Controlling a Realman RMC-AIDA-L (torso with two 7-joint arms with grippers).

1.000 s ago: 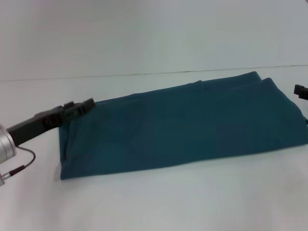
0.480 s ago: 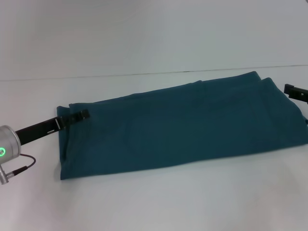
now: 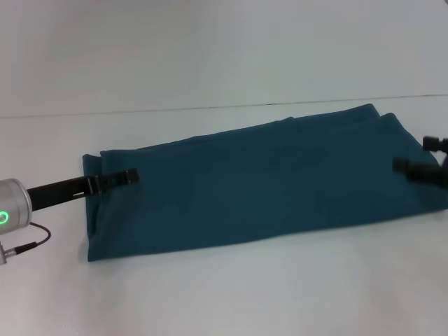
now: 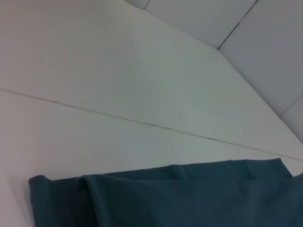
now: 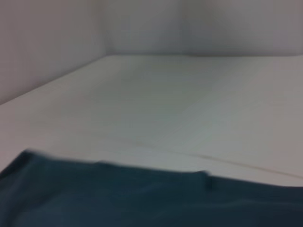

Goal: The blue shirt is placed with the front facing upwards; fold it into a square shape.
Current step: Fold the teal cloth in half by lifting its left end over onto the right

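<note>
The blue shirt (image 3: 266, 182) lies on the white table as a long, plain teal band running left to right, with no print showing. My left gripper (image 3: 128, 176) reaches in low from the left, its tip over the shirt's left end. Entering at the right edge, my right gripper (image 3: 407, 166) hangs over the shirt's right end. The left wrist view shows the blue shirt (image 4: 189, 198) with layered folded edges, and the right wrist view shows a flat stretch of the blue shirt (image 5: 118, 198). Neither wrist view shows that arm's own gripper.
The white table (image 3: 231, 294) spreads around the shirt on all sides. A thin dark seam (image 3: 210, 107) crosses it behind the shirt. A silver wrist joint with a green light (image 3: 8, 213) sits at the left edge.
The left gripper has come down and nearer, from the shirt's far left corner to its left end. The right gripper has moved inward over the shirt's right end. The shirt has not moved.
</note>
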